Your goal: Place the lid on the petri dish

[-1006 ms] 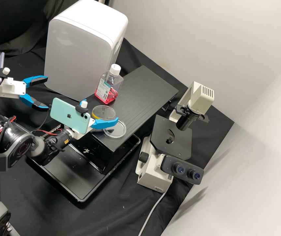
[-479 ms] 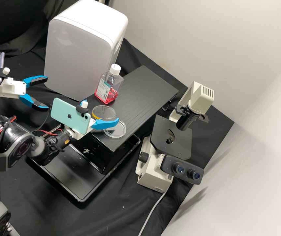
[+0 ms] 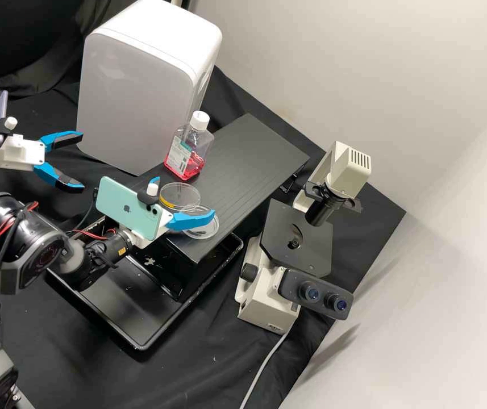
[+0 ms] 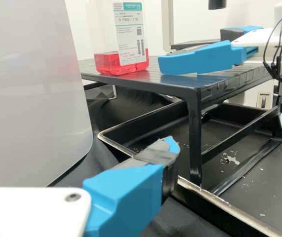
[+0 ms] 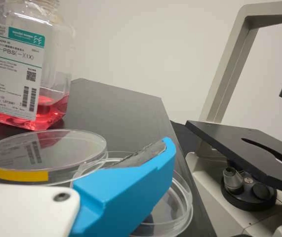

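- Fingers [image 5: 131, 177] of the right gripper [image 3: 193, 214] stood apart and held nothing; one lay across the dish [image 5: 178, 202], though I could not tell whether it touched.
- The left gripper [image 3: 78, 160] hung wide open and empty, well apart from the lid.
- The grasp probably needed both fingers lowered to span the lid's rim, a gentle squeeze, then a level lift.
- A sideways push risked sliding the lid off the shelf [image 3: 254, 153], since it sat near the front edge.
- The lid was shallow, round and clear, likely light and slippery.
- It lay just beside the dish [image 3: 179, 195] and had a yellow band.
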You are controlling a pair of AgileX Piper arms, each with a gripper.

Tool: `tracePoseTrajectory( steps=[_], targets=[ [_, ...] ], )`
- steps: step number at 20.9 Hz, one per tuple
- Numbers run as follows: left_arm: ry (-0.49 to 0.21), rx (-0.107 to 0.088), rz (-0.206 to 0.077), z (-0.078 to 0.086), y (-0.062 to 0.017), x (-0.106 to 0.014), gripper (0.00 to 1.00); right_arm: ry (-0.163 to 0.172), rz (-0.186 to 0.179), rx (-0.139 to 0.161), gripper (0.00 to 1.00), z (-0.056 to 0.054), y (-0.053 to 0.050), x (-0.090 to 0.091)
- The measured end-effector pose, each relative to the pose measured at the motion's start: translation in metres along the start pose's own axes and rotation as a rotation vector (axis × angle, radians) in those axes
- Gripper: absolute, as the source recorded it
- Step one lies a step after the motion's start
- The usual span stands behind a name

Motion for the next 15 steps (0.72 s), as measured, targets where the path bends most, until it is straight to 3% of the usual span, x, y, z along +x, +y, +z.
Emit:
tracePoseTrajectory(
  steps=[15],
  targets=[
    [0.000,0.000,0.000,0.0000,0.0000,0.0000,1.00,0.003,0.009,0.008,0.00,0.0027,0.0025,0.0005]
  ],
)
